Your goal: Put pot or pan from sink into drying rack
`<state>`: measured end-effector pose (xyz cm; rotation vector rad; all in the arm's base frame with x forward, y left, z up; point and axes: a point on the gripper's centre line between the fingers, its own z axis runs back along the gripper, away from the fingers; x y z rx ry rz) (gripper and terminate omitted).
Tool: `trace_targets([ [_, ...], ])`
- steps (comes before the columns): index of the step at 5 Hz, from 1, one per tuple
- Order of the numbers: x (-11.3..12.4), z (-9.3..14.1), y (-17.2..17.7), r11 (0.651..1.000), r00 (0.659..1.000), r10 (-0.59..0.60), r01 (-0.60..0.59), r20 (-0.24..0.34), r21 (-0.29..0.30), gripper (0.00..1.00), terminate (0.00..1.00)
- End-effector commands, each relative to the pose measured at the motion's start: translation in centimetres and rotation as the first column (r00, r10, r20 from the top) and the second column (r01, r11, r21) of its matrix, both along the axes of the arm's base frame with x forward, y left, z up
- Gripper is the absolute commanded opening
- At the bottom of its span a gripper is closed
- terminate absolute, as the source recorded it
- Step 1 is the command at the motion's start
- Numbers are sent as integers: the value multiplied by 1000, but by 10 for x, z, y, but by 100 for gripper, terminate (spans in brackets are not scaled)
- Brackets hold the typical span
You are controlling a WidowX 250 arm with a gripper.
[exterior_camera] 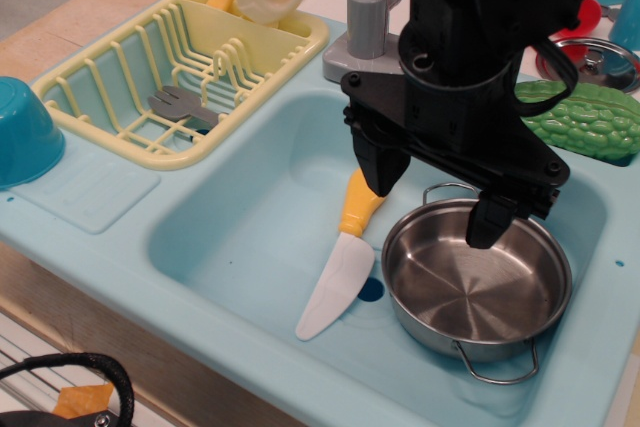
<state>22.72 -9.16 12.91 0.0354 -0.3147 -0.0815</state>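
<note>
The pot (476, 292) sits in the sink (230, 237) at about 4 o'clock, beside a toy knife (342, 267); the hand (437, 192) hangs spread over its far rim, perhaps not touching; next it must close there, then carry toward the drying rack (185, 72) at 10 o'clock.

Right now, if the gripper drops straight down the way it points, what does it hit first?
Probably the steel pot. The open gripper straddles its far-left rim: one finger looks outside, near the knife's yellow handle, the other inside. Depth is uncertain from this single view.
</note>
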Motion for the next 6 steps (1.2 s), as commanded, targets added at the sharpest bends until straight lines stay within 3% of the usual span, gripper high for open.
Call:
trace_targets([
  [1,0,0,0,1000,1000,0,0,0,0,100,0],
  [2,-6,-9,2,994,993,110,-109,-49,24,100,0],
  [6,-21,-58,11,968,971,218,-228,-102,-108,100,0],
])
